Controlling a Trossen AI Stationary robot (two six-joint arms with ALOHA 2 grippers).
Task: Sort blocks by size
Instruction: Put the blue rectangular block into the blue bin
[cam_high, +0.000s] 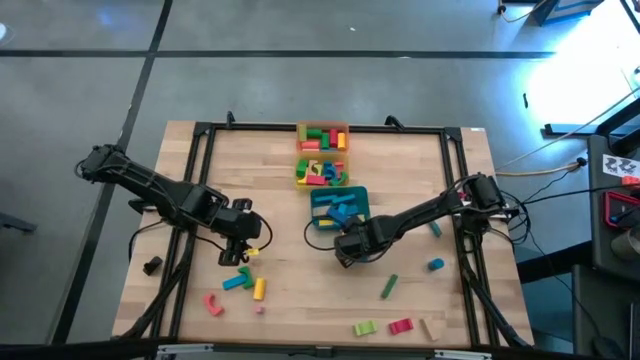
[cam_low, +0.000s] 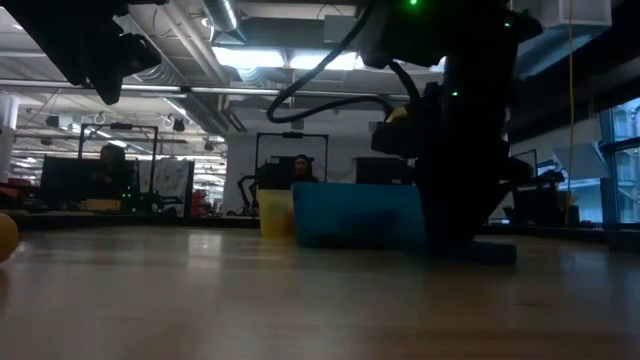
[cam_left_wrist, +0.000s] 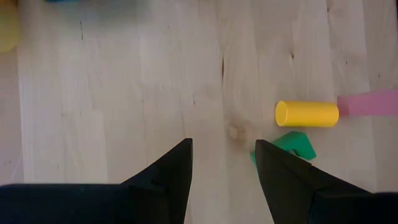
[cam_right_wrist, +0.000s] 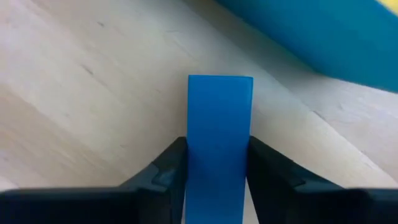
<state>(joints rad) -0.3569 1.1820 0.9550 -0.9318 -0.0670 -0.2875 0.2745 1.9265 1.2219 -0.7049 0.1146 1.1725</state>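
Observation:
My right gripper (cam_right_wrist: 217, 180) is down at the table just in front of the teal tray (cam_high: 340, 207), shut on a blue bar block (cam_right_wrist: 219, 124). My left gripper (cam_left_wrist: 224, 146) hangs open above bare wood at the table's left. Just beside it lie a yellow cylinder (cam_left_wrist: 308, 114), a pink bar (cam_left_wrist: 370, 102) and a green block (cam_left_wrist: 293, 144), which is partly hidden behind one finger. More blocks fill the yellow tray (cam_high: 322, 172) and the orange tray (cam_high: 322, 137) at the far middle. My right gripper pinches the blue bar's two long sides (cam_right_wrist: 193, 162) between its two fingers (cam_right_wrist: 168, 171), partway along the bar. The fingers come from above, pointing down. The bar reaches out level past them toward the teal tray; whether it rests on the wood I cannot tell.
Loose blocks lie along the near side: a teal one (cam_high: 237, 281), a yellow one (cam_high: 260, 289), a red one (cam_high: 213, 304), green (cam_high: 389, 287), blue (cam_high: 436, 265), light green (cam_high: 364, 327) and pink (cam_high: 400, 325). A black frame (cam_high: 200, 130) borders the table.

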